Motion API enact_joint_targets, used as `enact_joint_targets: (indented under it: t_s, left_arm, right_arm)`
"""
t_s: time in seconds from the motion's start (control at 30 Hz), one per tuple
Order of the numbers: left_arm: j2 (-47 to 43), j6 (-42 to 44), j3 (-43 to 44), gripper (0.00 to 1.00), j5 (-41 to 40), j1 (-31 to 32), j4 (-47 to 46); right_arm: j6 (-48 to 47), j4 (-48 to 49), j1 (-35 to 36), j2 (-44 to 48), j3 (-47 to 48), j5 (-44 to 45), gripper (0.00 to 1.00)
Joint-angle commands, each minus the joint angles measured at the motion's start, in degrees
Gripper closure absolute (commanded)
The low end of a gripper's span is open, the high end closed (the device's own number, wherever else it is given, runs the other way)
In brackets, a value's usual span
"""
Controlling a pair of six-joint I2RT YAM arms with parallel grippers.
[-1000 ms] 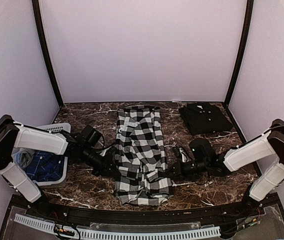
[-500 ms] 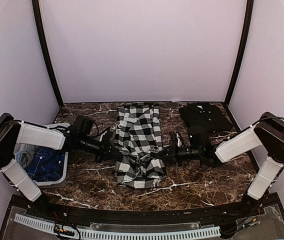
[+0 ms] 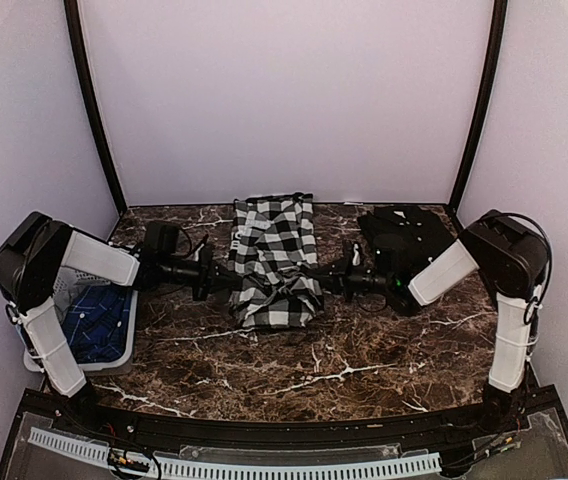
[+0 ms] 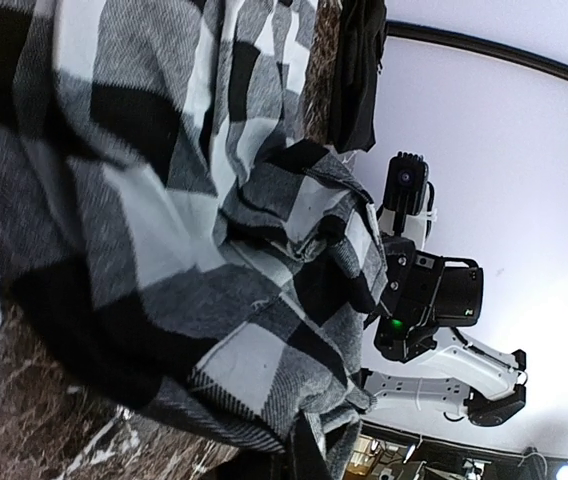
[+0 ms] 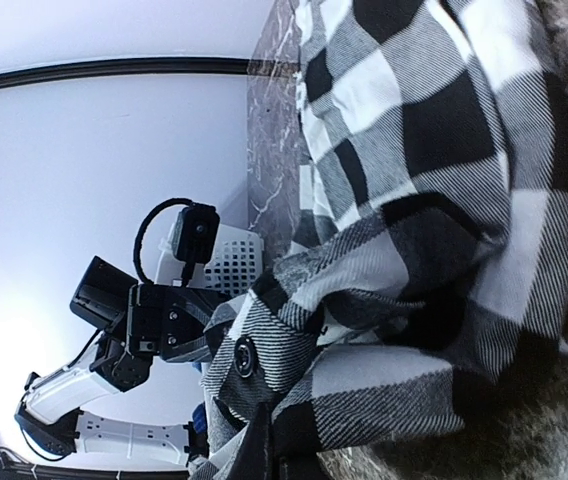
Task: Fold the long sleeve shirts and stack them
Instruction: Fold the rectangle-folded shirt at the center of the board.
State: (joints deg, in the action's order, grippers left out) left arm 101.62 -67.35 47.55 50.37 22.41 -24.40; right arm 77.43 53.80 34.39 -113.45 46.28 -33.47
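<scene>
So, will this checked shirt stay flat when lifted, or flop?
Probably flops: the checked shirt sags and bunches between the left gripper and right gripper. Likely light, as two edge pinches seem to carry it.

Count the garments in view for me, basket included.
4: the checked shirt mid-table; a black shirt folded at the far right; a blue and a grey garment in the basket on the left. More may be hidden under it.

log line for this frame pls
step: fold checked shirt | left tool: shut on left edge | right tool: shut on right edge | black shirt: folded, back right | basket: left side
</scene>
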Motion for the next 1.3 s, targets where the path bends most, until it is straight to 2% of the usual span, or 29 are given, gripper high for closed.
enact_joint_targets:
  t_s: [0.0, 0.17, 0.37, 0.6, 0.8, 0.97, 1.1, 1.27]
  left_arm:
    - [2.7, -3.6, 4.7, 1.00, -0.2, -1.6, -7.0]
    - [7.9, -6.5, 9.7, 1.00, -3.2, -4.0, -9.4]
    - [17.1, -5.3, 15.6, 1.00, -5.5, -4.9, -6.4]
    - [19.9, -4.5, 12.5, 1.00, -7.5, -4.9, -5.5]
    - [17.3, -5.2, 6.1, 1.00, -7.4, -4.4, -6.5]
    - [12.5, -5.6, -0.4, 1.00, -7.6, -2.7, -7.5]
    - [6.8, -6.3, -8.8, 1.00, -8.0, -0.7, -8.3]
    - [-1.5, -6.6, -15.0, 1.00, -9.5, 2.7, -6.9]
  right_arm:
    - [1.2, 0.8, -1.5, -3.1, 6.8, 0.2, 1.00]
    - [2.9, -1.5, -4.2, -7.6, 13.1, 2.4, 1.00]
    - [1.7, -7.8, -5.1, -14.8, 21.2, 2.8, 1.00]
    - [-2.2, -13.9, -5.0, -16.6, 20.9, 3.9, 1.00]
    - [-7.0, -20.6, -3.4, -13.0, 17.0, 5.5, 1.00]
    - [-6.2, -17.7, -1.9, -8.1, 7.4, 5.3, 1.00]
    - [-4.7, -13.9, -0.3, -3.0, -0.9, 5.3, 1.00]
    - [-5.7, -15.7, 3.4, 3.0, -6.2, 6.1, 1.00]
